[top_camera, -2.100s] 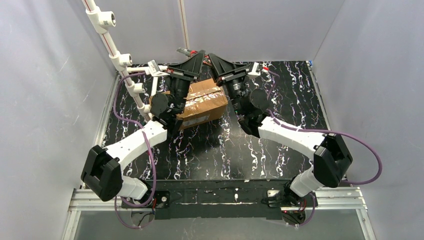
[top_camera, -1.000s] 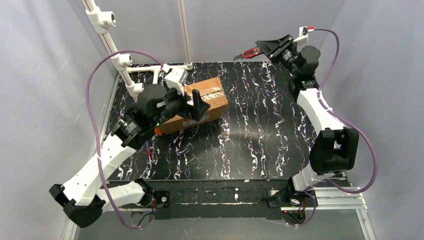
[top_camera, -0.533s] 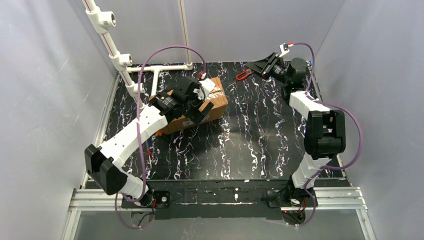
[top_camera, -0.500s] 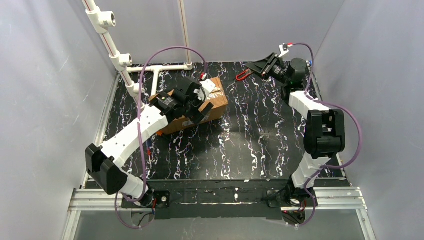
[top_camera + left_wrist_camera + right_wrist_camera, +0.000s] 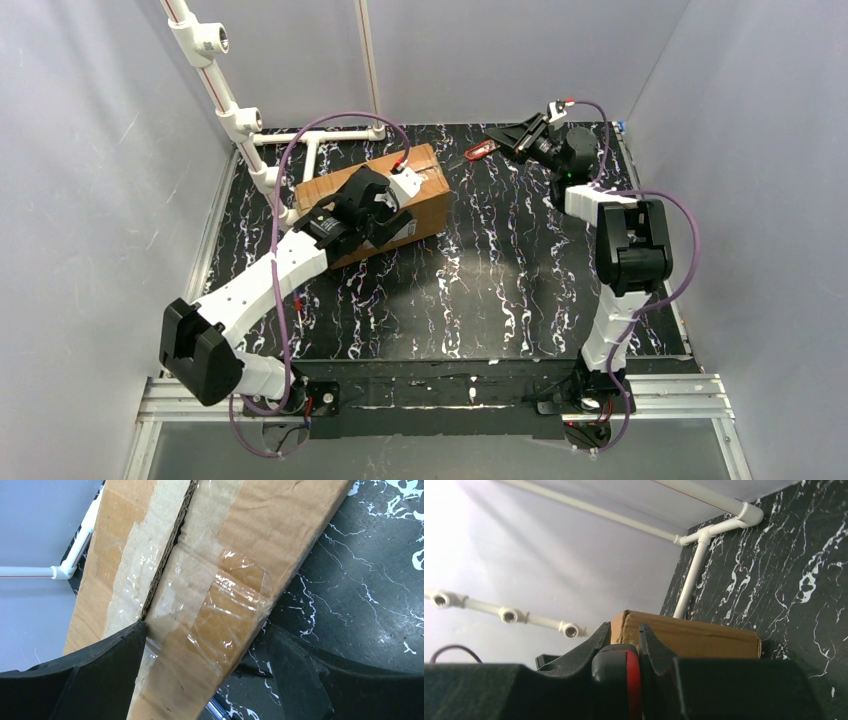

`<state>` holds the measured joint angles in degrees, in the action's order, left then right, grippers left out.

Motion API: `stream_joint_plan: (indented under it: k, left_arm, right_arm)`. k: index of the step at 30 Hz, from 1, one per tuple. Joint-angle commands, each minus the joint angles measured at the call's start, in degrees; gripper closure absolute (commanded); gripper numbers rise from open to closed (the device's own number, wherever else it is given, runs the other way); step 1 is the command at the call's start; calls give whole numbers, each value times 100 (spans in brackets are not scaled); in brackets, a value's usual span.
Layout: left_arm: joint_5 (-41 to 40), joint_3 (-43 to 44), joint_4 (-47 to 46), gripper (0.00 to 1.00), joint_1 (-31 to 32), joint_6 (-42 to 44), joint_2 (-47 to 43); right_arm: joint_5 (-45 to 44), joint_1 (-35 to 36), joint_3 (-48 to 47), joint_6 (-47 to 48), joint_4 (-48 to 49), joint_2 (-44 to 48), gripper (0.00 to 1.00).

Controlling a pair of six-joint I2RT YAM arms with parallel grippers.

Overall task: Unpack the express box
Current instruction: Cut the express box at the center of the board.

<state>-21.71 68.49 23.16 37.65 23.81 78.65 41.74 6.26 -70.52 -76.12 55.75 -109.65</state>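
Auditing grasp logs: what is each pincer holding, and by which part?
Right pincer: shut on a red-and-black tool, across its body. Left pincer: open over the express box, gripping nothing.

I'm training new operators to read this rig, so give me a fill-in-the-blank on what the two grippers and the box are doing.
1. The right gripper is shut on a tool whose handle is ___.
2. The left gripper, over the express box, has its fingers ___.
3. The table is ___ with white veins.
Missing words: red; open; black.
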Motion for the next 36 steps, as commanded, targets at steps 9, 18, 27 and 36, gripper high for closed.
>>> stream_joint_plan:
  k: [9,18,27,36]
  left_arm:
    - [573,-214,265,13,-126,-348,-283]
    - [1154,920,1439,14,-126,-1370,271]
    - [1168,791,1287,11,-134,-1556,223]
    - [930,900,1229,13,-378,-1364,653]
  right_arm:
    - [-1031,268,-112,-227,-403,-15,99]
    - [-1317,715,1345,717,-1707,1591,99]
    - [-1312,839,1233,1633,-3369,2489,99]
    - [-817,74,611,1385,-2361,1797,99]
